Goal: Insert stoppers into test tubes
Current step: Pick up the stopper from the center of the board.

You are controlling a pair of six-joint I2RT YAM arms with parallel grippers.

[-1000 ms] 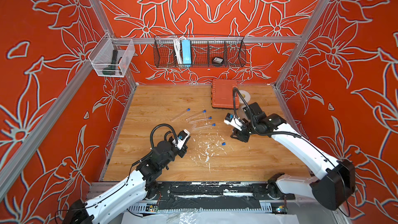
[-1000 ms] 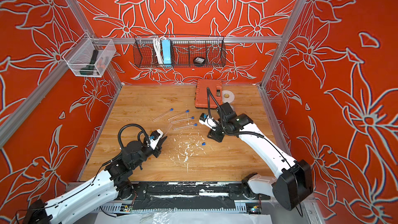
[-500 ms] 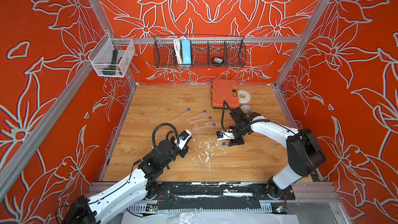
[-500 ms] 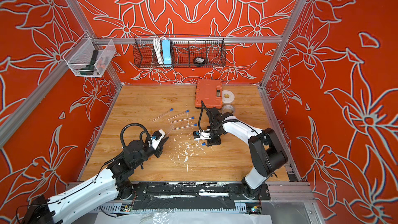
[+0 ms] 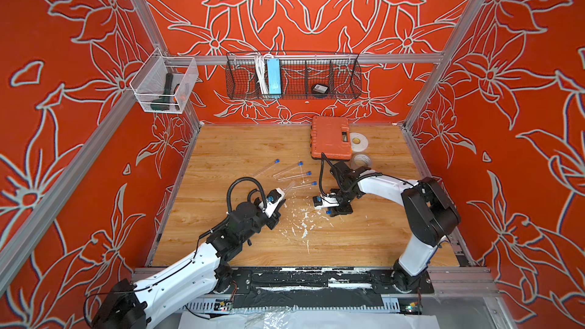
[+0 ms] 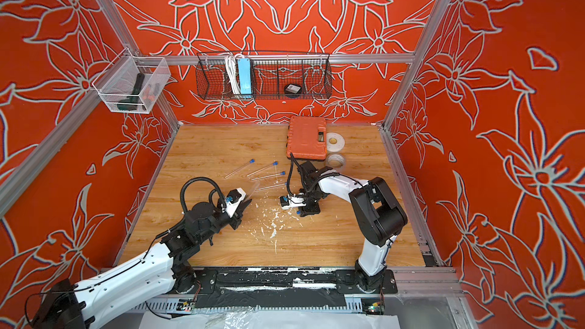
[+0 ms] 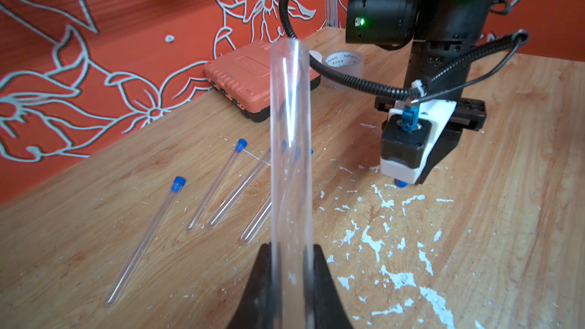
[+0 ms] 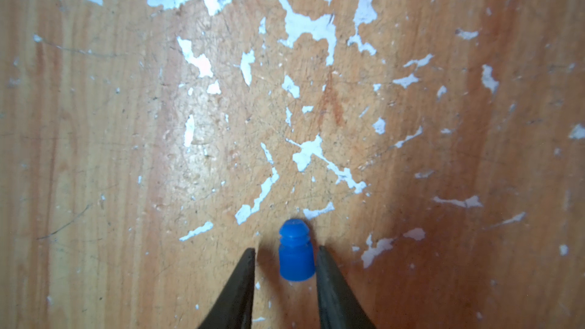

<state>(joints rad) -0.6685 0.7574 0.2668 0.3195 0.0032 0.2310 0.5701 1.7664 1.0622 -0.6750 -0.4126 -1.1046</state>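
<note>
You have four test tubes [image 5: 288, 169] lying stoppered at mid-frame in a top view, so one is left to do. Your left gripper [image 7: 290, 250] is clamped on the fifth tube [image 7: 289, 140], whose mouth is bare. The last stopper [image 8: 296, 254] lies on the table [image 5: 364, 248] just right of centre, between the parted jaws of your right gripper [image 8: 286, 249], a gap showing on one side, not yet pinched.

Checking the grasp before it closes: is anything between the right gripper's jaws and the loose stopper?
Nothing visible. The stopper lies on the bare table between the right gripper's open jaws, close to one, a small gap to the other; only flat paint flecks nearby.
</note>
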